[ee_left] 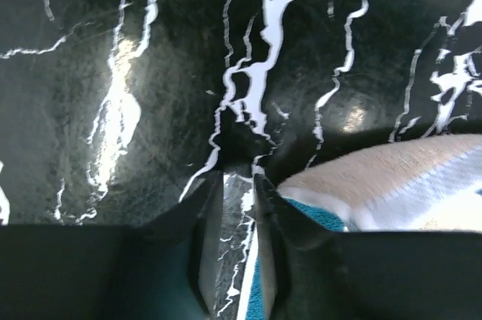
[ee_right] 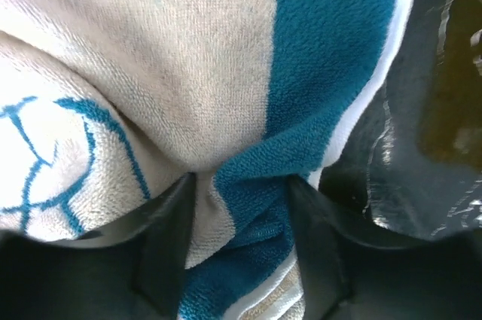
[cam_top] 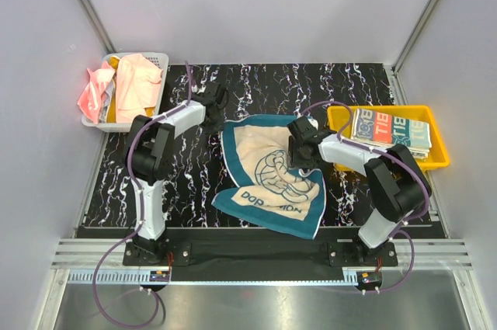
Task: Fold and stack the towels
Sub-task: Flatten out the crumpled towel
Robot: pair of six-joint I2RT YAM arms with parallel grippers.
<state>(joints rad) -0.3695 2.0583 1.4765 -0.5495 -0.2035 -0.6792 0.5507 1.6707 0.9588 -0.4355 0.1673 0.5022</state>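
One fluffy teal-and-cream towel (cam_top: 268, 171) is lying rumpled, the right gripper (ee_right: 241, 207) open around its border, the left gripper (ee_left: 239, 207) hovering slightly parted, empty.

Fuzzy, matt terry cloth on teal-and-cream patterned towel (cam_top: 272, 175), looped pile. Glossy black marble-look worktop (cam_top: 194, 182) with white veins, glare spots. Smooth shiny yellow plastic tray (cam_top: 443, 155). White plastic mesh basket (cam_top: 159, 58).

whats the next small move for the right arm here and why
Probably open the right gripper further and move it off the teal-and-cream towel: a raised fold of its teal border still sits between the fingers, and the towel lies rumpled and unfolded on the table.
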